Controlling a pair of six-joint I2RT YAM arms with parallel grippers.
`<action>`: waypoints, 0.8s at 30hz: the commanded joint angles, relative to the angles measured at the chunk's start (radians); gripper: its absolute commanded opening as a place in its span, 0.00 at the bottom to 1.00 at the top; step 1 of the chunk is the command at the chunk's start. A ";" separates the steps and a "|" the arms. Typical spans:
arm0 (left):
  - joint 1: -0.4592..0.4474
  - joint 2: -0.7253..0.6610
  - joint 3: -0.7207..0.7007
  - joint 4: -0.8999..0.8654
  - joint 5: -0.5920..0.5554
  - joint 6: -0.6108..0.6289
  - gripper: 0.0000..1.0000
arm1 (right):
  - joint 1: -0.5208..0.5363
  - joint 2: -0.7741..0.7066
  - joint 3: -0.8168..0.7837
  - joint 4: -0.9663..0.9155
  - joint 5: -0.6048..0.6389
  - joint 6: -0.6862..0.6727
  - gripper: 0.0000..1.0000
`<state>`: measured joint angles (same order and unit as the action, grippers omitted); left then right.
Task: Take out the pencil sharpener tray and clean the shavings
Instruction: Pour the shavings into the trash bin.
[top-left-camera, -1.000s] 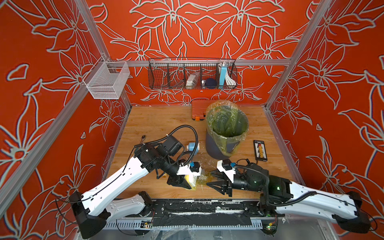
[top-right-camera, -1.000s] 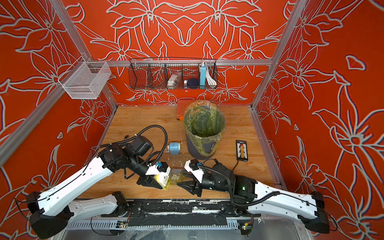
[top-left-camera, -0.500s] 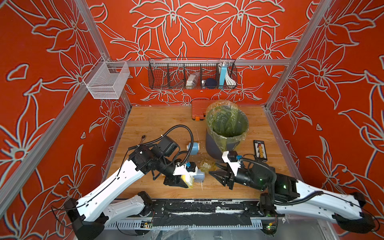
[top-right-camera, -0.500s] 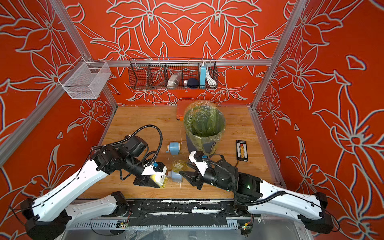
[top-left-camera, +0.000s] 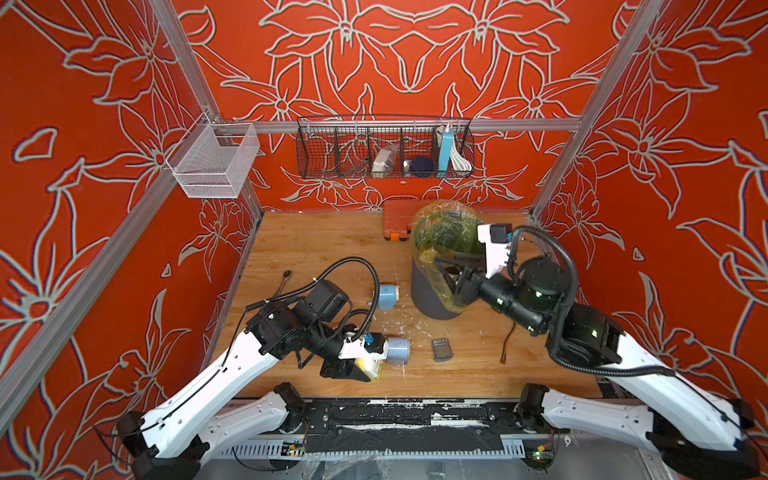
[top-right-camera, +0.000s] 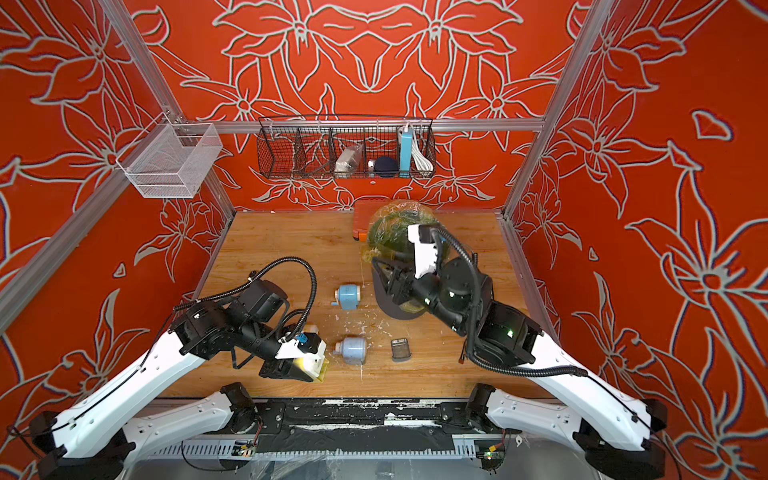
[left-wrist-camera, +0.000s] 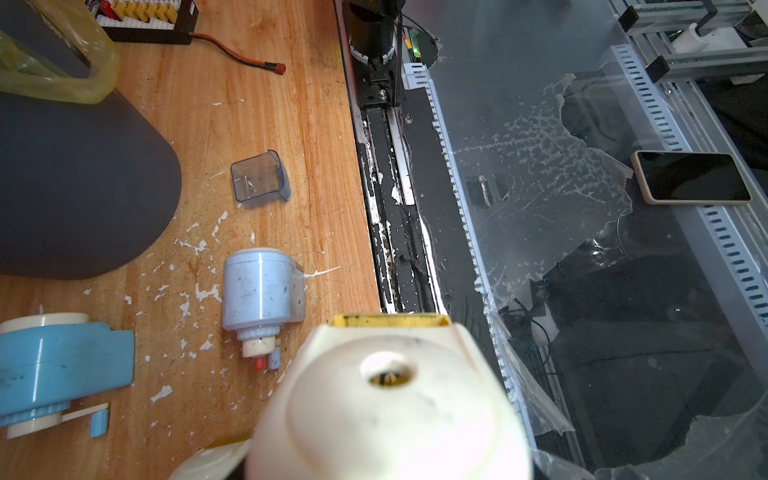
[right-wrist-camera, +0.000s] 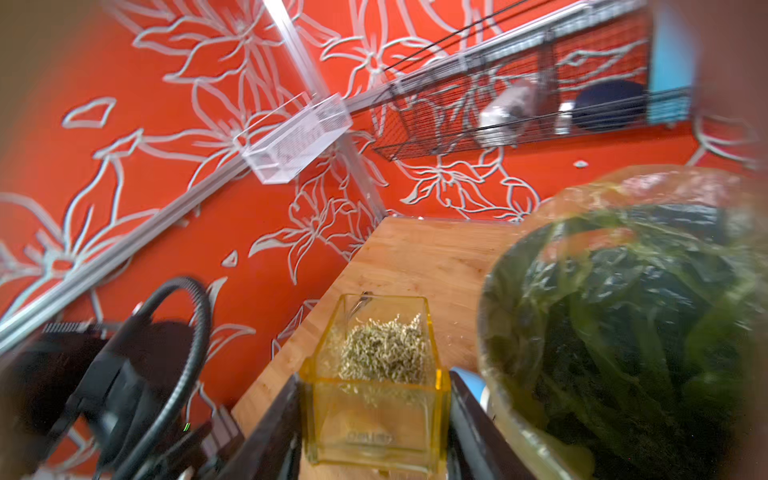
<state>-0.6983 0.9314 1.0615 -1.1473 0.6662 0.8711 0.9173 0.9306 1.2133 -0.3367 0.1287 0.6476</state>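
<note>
Black wire basket (top-left-camera: 384, 147) on back rail; white mesh basket (top-left-camera: 212, 162) at corner; wrench (top-left-camera: 283, 283) on table (top-left-camera: 316, 249).

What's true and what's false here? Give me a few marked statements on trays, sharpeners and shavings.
1. The right end effector grips a yellow transparent plastic tray. True.
2. That tray is empty. False: a pile of shavings lies in it.
3. The left end effector holds a cream plastic pencil sharpener. True.
4. The wooden table is free of debris. False: whitish flakes lie scattered beside a pale-blue cylindrical sharpener.
5. A small clear bluish tray sits inside the dark grey bin. False: it lies on the table, apart from the bin.
</note>
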 joint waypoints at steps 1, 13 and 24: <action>0.005 -0.027 -0.009 -0.008 0.027 0.012 0.00 | -0.145 0.001 -0.026 -0.059 -0.157 0.298 0.00; 0.005 -0.086 -0.071 -0.001 0.064 0.005 0.00 | -0.502 0.059 -0.231 0.293 -0.620 1.082 0.00; 0.004 -0.114 -0.087 0.009 0.069 0.000 0.00 | -0.561 -0.010 -0.286 0.372 -0.554 1.431 0.00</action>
<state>-0.6983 0.8238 0.9787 -1.1427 0.6979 0.8703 0.3584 0.9730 0.8970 0.0307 -0.4446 1.9518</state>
